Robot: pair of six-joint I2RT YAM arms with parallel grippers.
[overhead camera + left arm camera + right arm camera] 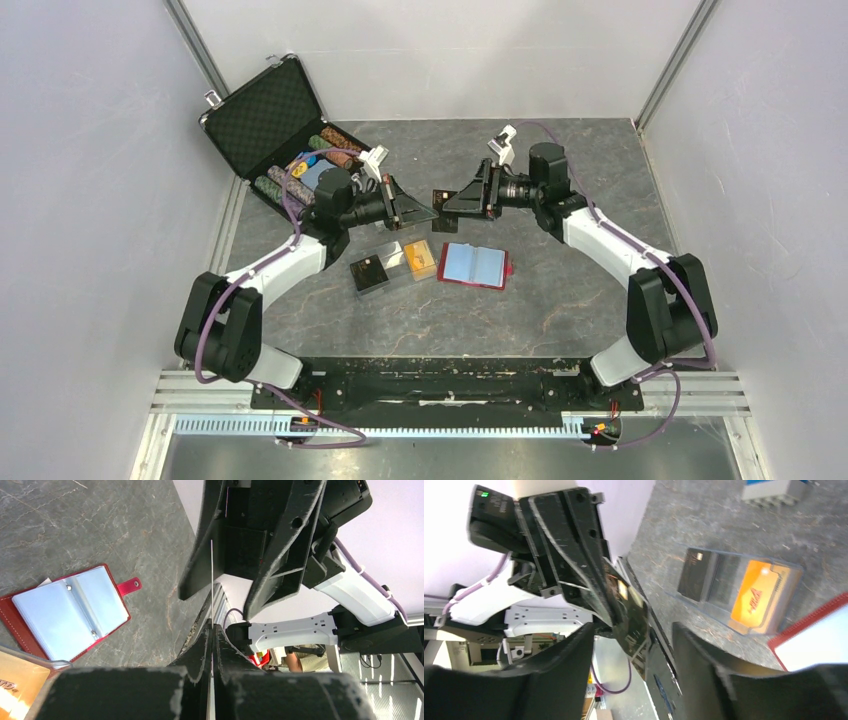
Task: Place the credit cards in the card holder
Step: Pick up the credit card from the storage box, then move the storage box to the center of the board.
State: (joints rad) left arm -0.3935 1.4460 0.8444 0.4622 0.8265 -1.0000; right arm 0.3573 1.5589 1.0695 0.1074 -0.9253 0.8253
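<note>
A credit card [437, 205] hangs in the air between the two arms, above the table's middle. My left gripper [425, 212] is shut on it; in the left wrist view the card [212, 580] is a thin edge-on line rising from the closed left gripper [212, 630]. My right gripper [634, 627] stands open around the card's [629, 615] dark glossy far end, its fingers not touching it. The card holder [473, 264], a red wallet lying open with pale blue sleeves, sits on the table below [70, 612]. An orange credit card lies in a clear box.
The clear plastic box [385, 268] holds a black square [696, 575] beside the orange card [756, 597]. An open black chip case [270, 120] with striped chips stands at the back left. White walls enclose the table.
</note>
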